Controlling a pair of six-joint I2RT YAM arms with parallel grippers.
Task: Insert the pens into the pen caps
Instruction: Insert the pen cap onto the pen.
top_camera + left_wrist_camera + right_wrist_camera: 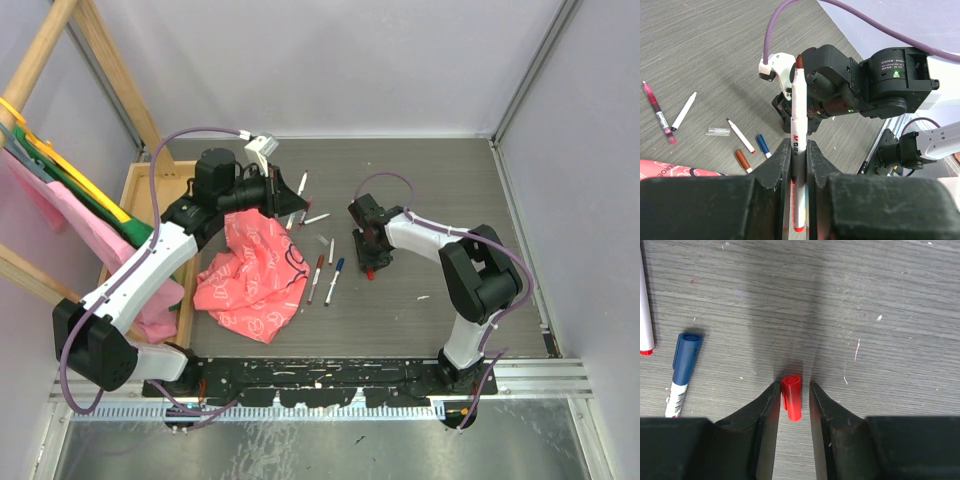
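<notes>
White-barrelled marker pen [796, 115] with a brown-red tip sits pinched in the left gripper [799, 146], raised off the grey table [700, 45]. Short red plastic cap [792, 399] lies there between the right gripper's [794, 386] slightly spread jaws.

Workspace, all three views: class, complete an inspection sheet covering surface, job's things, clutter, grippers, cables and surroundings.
Surface: dark grey wood-grain table, lightly scuffed.
Job's things: white pen uncapped, clamped roughly level; red cap between the right fingers; blue-capped pen and other pens lying loose.
Clutter: pink patterned cloth crumpled beside the pens.
Grippers: left gripper shut on the white pen; right gripper open, straddling the red cap.
Cables: purple cable looping along each arm.
Surroundings: wooden frame with hanging cloths at left; pale walls.
</notes>
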